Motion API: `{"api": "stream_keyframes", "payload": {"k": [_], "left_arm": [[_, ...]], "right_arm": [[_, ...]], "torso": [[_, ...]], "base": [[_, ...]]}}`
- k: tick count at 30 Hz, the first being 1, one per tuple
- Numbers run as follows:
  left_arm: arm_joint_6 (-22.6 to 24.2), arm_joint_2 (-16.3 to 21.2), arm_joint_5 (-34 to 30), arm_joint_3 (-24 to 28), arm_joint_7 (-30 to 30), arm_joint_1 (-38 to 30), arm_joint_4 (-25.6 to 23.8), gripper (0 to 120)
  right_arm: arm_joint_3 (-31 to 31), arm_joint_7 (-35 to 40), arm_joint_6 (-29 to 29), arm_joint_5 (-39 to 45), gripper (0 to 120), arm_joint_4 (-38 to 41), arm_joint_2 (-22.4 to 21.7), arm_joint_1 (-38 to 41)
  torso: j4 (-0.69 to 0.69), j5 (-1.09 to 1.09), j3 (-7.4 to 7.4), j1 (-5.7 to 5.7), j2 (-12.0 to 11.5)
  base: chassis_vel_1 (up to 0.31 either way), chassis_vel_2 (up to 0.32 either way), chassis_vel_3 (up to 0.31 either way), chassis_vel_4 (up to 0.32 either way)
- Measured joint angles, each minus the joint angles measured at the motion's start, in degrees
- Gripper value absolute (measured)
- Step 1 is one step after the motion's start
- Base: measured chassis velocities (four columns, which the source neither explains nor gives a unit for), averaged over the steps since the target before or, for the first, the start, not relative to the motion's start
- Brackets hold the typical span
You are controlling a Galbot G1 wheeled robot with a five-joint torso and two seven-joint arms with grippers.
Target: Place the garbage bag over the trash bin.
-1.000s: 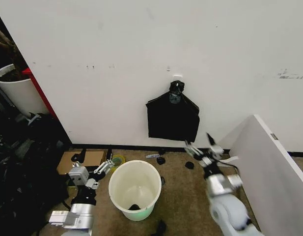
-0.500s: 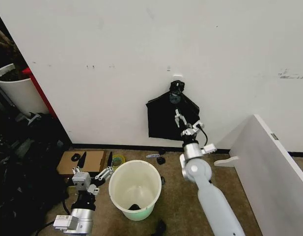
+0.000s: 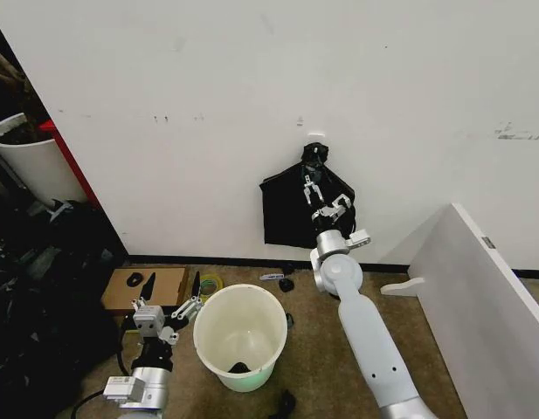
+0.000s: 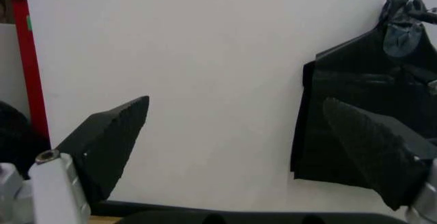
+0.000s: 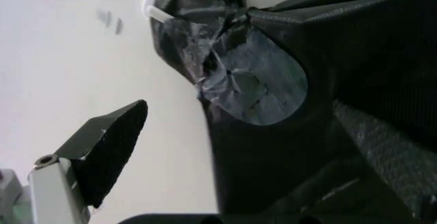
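The white trash bin (image 3: pixel 252 377) stands open on the floor, with a small dark scrap at its bottom. On the wall behind it a flat matte black bag (image 3: pixel 291 223) (image 4: pixel 355 91) hangs from a hook. Wrinkled glossy plastic of the garbage bag (image 5: pixel 256 88) shows in a round opening near the hanging bag's knotted top. My right gripper (image 3: pixel 315 192) (image 5: pixel 239 105) is raised against that spot, open, one finger on each side of the opening. My left gripper (image 3: pixel 171 288) (image 4: pixel 236 101) is open and low, beside the bin's left rim, pointing at the wall.
A slanted white panel (image 3: pixel 487 297) fills the right side. At the far left a bigger white cylinder with a red part (image 3: pixel 24 161) stands above dark clutter (image 3: pixel 42 297). Cardboard (image 3: pixel 164 281), a tape roll (image 3: pixel 210 285) and small black bits lie along the wall.
My right arm has swung up from low by the white panel to the hanging bag's top. My left gripper has sunk slightly beside the bin.
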Motion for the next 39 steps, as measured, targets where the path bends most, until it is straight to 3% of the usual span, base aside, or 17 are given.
{"api": "stream_keyframes", "payload": {"k": [11, 33, 39], "left_arm": [[-0.1, 0.4, -0.8, 0.1, -0.2, -1.0, 1.5, 100], [-2.1, 1.1, -1.6, 0.3, -0.7, -1.8, 3.7, 100], [-2.2, 1.4, -1.6, 0.4, -0.7, -1.8, 4.0, 100]], "right_arm": [[0.8, -0.1, -0.1, -0.9, 97, -1.7, 0.8, 2.1], [0.8, -0.7, 2.2, -4.2, 15, 0.1, 1.0, 0.0], [0.0, -0.4, 2.6, -5.1, 0, 2.1, -0.4, -2.5]], "torso": [[0.00, 0.00, 0.00, 0.00, 0.0], [0.01, 0.00, 0.00, 0.00, 0.0], [0.01, 0.01, -0.01, 0.00, 0.0]], "base": [[0.000, 0.000, 0.000, 0.000], [0.000, 0.000, 0.000, 0.000], [0.000, 0.000, 0.000, 0.000]]}}
